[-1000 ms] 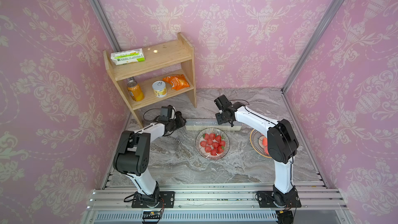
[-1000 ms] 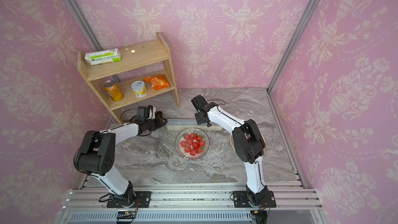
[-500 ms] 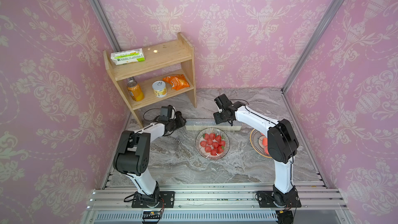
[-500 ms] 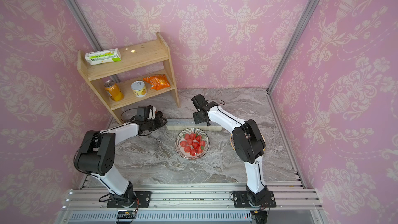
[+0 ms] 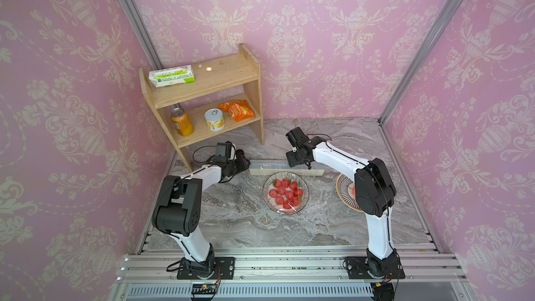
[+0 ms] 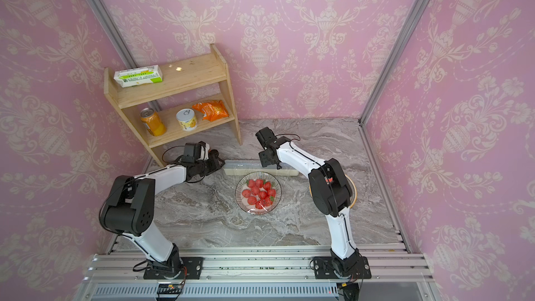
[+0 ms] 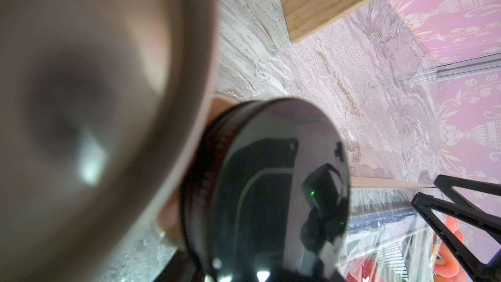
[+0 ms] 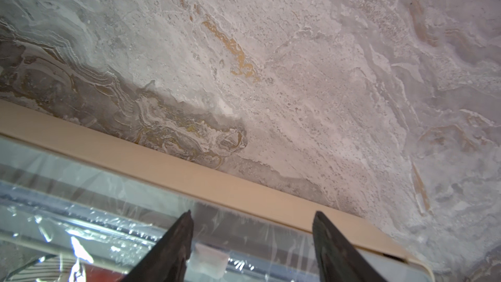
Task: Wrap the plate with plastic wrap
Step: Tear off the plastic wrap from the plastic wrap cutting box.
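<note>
The wrap (image 8: 108, 226) comes off the box (image 8: 217, 183) and lies crinkled across the plate (image 5: 265, 195) of strawberries (image 5: 285, 192), which sits on the table (image 5: 231, 212) just in front of the box. The right gripper (image 8: 252, 214) is spread wide with nothing between its fingers. It sits directly over the wrap on the box's right half, though whether it touches the wrap is unclear. The left gripper (image 5: 244, 163) is at the box's left end, but its wrist view is blurred and blocked, so I can't tell if it's clamped.
</note>
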Controlling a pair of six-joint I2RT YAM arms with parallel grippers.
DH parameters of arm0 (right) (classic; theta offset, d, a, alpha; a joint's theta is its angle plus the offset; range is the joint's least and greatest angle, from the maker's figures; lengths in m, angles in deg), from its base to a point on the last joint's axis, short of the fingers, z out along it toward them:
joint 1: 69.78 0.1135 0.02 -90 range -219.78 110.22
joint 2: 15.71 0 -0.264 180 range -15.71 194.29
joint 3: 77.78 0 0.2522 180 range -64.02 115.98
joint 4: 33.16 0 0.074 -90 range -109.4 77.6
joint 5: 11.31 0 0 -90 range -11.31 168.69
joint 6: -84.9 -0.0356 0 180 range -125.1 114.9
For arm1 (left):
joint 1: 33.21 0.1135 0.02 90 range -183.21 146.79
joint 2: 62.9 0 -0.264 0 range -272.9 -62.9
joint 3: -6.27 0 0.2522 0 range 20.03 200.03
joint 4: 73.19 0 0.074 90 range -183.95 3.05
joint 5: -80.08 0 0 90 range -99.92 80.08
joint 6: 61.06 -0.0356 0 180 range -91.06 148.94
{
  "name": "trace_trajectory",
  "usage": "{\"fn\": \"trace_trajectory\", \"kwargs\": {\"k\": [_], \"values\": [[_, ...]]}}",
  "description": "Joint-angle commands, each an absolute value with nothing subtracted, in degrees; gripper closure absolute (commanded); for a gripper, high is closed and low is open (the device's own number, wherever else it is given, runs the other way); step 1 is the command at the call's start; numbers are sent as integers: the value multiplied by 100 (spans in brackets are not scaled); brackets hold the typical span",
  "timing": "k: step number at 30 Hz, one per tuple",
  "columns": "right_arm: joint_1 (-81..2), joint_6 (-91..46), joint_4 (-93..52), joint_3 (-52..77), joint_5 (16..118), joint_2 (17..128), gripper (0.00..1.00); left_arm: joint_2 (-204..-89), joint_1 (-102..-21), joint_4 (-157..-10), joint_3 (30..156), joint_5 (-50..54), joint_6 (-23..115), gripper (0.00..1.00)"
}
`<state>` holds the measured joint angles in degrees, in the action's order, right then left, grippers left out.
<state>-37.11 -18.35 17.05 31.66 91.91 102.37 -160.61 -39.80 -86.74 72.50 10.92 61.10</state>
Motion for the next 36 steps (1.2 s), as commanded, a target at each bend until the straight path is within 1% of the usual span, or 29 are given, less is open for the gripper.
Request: {"fn": "trace_trajectory", "kwargs": {"k": [1,17,36], "values": [[-3727,-1793,1972,3117,9397,10281,29,-16360,-3952,-9850,7004,423,5891,52],[-3934,-1753,1734,2176,9842,9641,28,-16344,-3951,-9866,6978,375,5891,52],[-4686,-1811,1544,1125,10240,8908,25,-16335,-3963,-9936,6996,326,5882,52]]}}
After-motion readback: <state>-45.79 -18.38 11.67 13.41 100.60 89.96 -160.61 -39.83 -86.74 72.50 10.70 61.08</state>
